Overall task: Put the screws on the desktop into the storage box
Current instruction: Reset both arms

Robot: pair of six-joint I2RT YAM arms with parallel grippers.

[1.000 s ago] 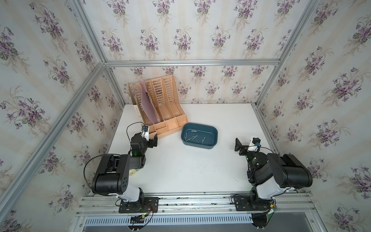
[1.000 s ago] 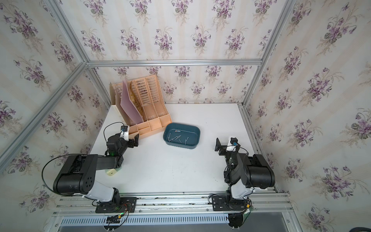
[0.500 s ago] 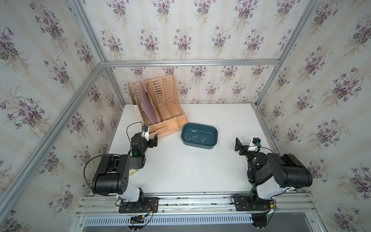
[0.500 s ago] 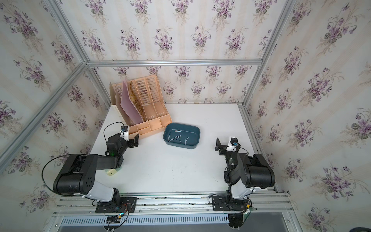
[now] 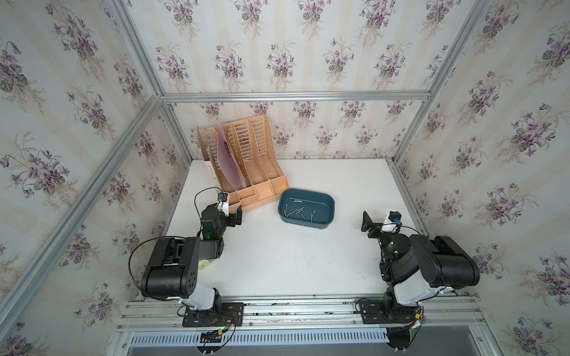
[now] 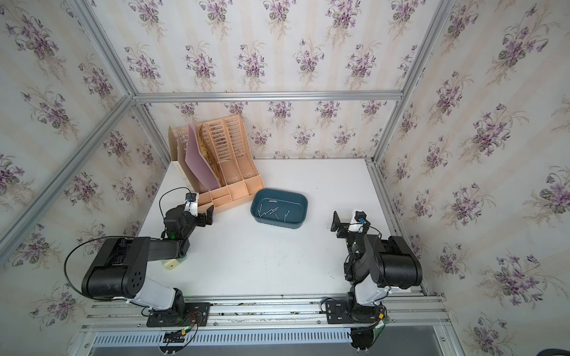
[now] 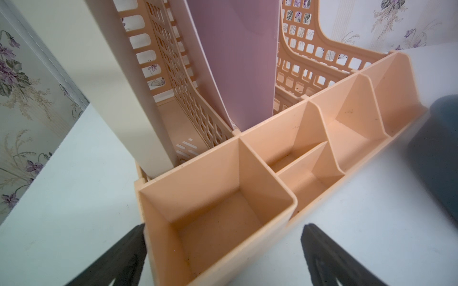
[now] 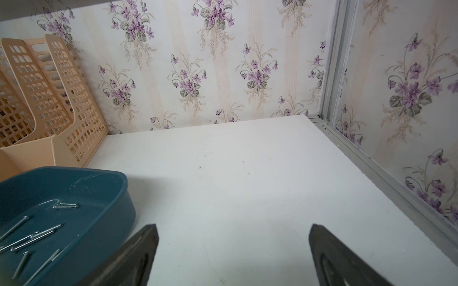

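A: Screws (image 5: 297, 211) first. Where?
B: All the ones I can make out lie in the box (image 5: 306, 224), loose on its floor, most bunched toward the organizer-side end. The right wrist view has them clearest (image 8: 37, 234): thin, silver, lying flat at odd angles.

A: And the box itself?
B: Teal, low-walled, no lid. It sits on the desktop (image 5: 293, 262) a little behind centre, just beside the front corner of the organizer (image 5: 246, 166). I cannot tell whether the 2 touch. Both top views agree (image 6: 277, 224).

A: The organizer?
B: Peach, slotted, back-left corner, angled. A pink sheet (image 5: 226, 163) stands tilted in one slot (a pale board stands in the next slot).

A: Now the arms.
B: There are 2, both folded low at the near rail. The left gripper (image 5: 235, 217) has its jaws spread wide with nothing in them. It is just beside the organizer's low front compartments, and in its wrist view (image 7: 224, 229) the corner compartment fills the gap between the fingertips. Contact: cannot tell.

A: Right side?
B: The right gripper (image 5: 370, 226) is also spread wide and empty, over bare desktop to the right of the box and apart from it. Its wrist view (image 8: 233, 229) shows white surface between the fingertips and the box wall (image 8: 119, 222) off to one side.
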